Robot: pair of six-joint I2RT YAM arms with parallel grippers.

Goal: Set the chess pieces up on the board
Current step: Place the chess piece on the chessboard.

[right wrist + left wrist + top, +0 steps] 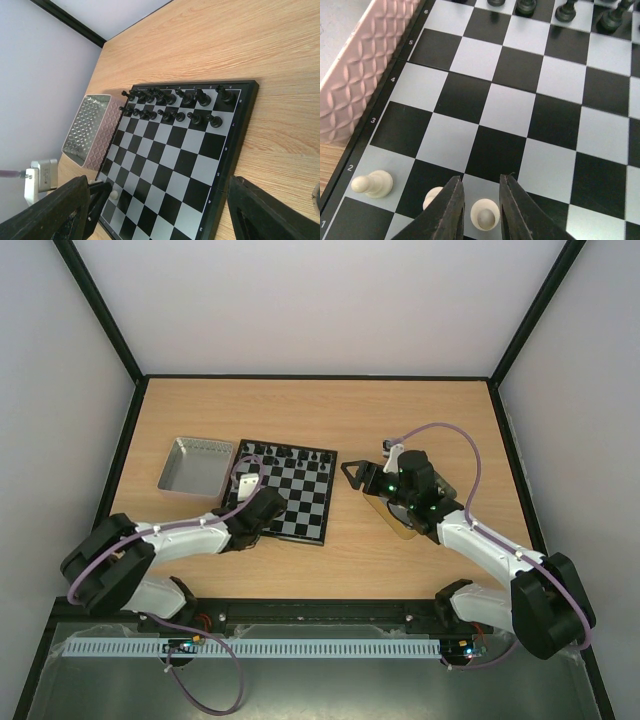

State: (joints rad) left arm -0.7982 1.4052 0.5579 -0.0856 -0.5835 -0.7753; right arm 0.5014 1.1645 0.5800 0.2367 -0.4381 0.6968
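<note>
Left pincer [481, 178] hangs low over the near left corner of the board [510, 110], its two dark fingers [454, 210] spread only a little. One cream pawn [485, 215] stands upright between them on a light square of the row marked 2. A sliver of gap shows on the pawn's left side, so it is flanked and not pinched.

Furthest left on the wooden table [400, 410] lies a square tin [185, 487] with patterned sides, just beside the board's left edge. On the board, another cream pawn [372, 183] stands in the leftmost square of that same near row. A third [432, 197] on the next square is half hidden behind the left finger. The middle ranks are bare squares. Black pieces [175, 105] fill the two far rows, all upright.

To the right of the board, the right pincer [167, 187] hovers above the table with its fingers [260, 210] spread wide and nothing between them. It points leftward toward the board's right edge, apart from it.
</note>
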